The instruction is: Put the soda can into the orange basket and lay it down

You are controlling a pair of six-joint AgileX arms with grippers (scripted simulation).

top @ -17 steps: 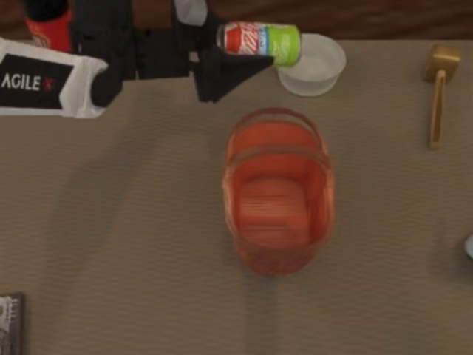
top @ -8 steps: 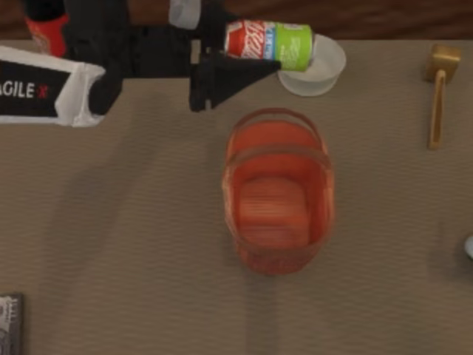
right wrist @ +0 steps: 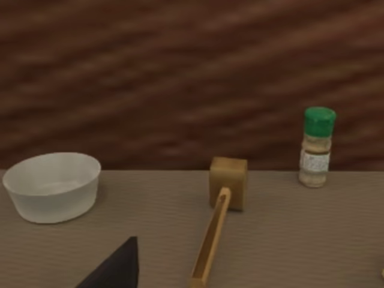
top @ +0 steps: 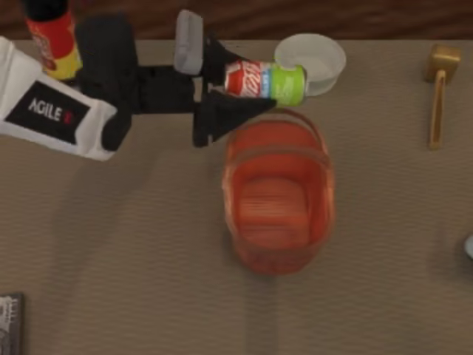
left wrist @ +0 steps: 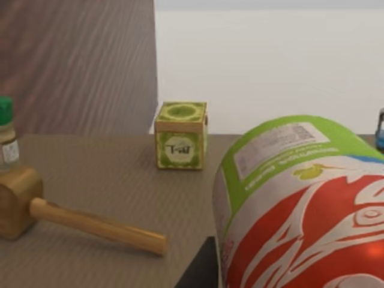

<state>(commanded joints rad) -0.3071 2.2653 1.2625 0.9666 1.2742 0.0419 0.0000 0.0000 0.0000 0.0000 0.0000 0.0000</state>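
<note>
1. Above the far rim of the orange basket (top: pixel 278 194), I see the soda can (top: pixel 265 81) held on its side, silver top toward my left arm and lime-green end pointing to the table's right; it is off the table and not inside the basket.
2. My left gripper (top: pixel 222 83) is clamped on the soda can at its red half, one dark finger on the side nearer the basket and one on the far side. In the left wrist view the can (left wrist: pixel 300 204) fills the near field, green band and red-and-white print showing.
3. The orange basket stands upright at the table's middle, its arched handle crossing its far half, with nothing inside it.
4. Just beyond the basket's far rim, right of the can's green end, sits a white bowl (top: pixel 311 62); the can overlaps its near-left edge from above.
5. Far right of the basket lies a wooden mallet (top: pixel 437 93), head at the far edge.
6. Far left of the basket, behind my left arm, stands a dark-capped bottle (top: pixel 52 41) with a red-yellow label.
7. My right gripper's state I cannot tell; the right wrist view shows only a dark tip, along with the bowl (right wrist: pixel 53 185), the mallet (right wrist: pixel 221 211) and a green-capped shaker (right wrist: pixel 317 147).
</note>
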